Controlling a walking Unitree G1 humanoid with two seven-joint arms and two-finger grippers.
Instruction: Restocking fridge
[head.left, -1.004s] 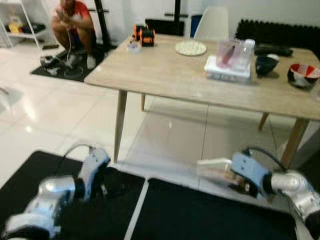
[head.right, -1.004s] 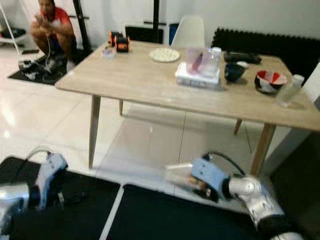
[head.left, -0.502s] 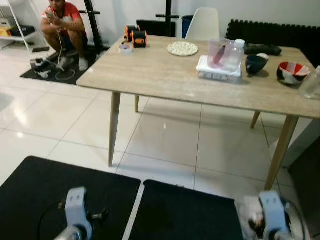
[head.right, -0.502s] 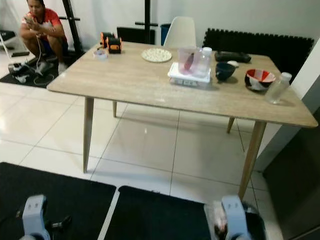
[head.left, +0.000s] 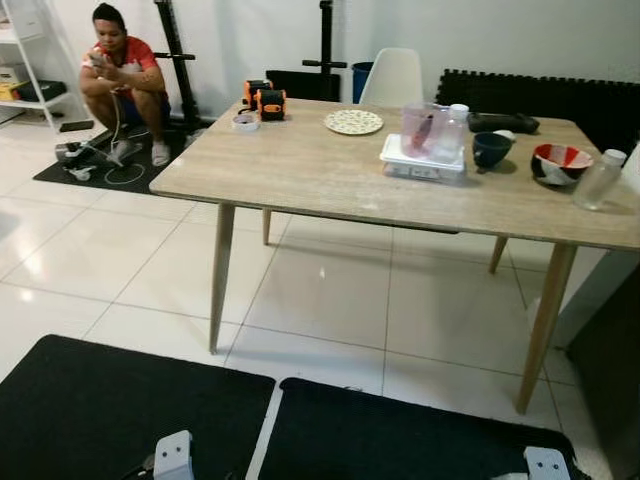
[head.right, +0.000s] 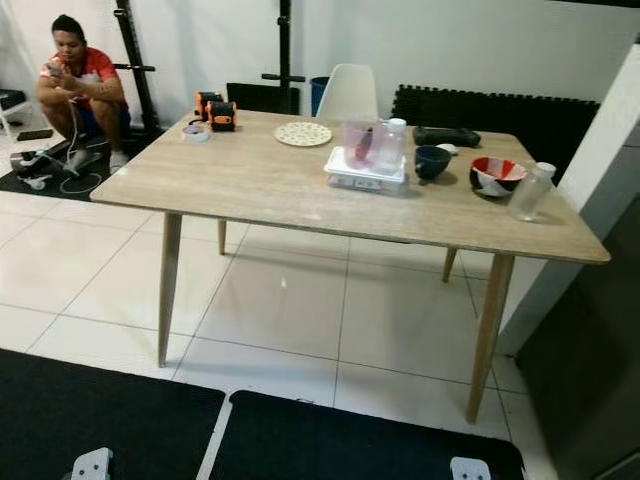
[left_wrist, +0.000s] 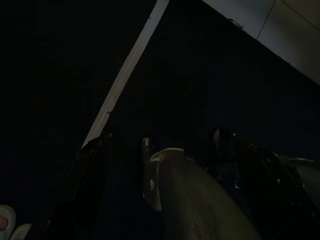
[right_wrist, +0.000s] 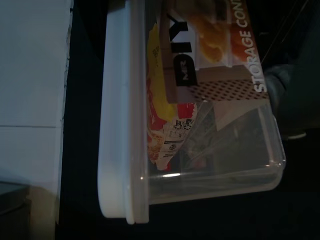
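Facing a long light-wood dining table (head.left: 330, 170) from the black floor mats (head.left: 110, 405).
A clear plastic storage container with a white lid (right_wrist: 165, 115) is seen close up at the right gripper; whether either claw is clamped can't be told.

You've got a matt wood-grain table (head.left: 330, 170) on glossy white floor tiles (head.left: 320, 290), matt black mats (head.left: 90, 400), and a clear plastic storage container (right_wrist: 200, 125) with paper label.

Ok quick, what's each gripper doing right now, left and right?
Left gripper: too dark to tell, it hangs over the black mat.
Right gripper: shut on a clear plastic storage container with a white lid.
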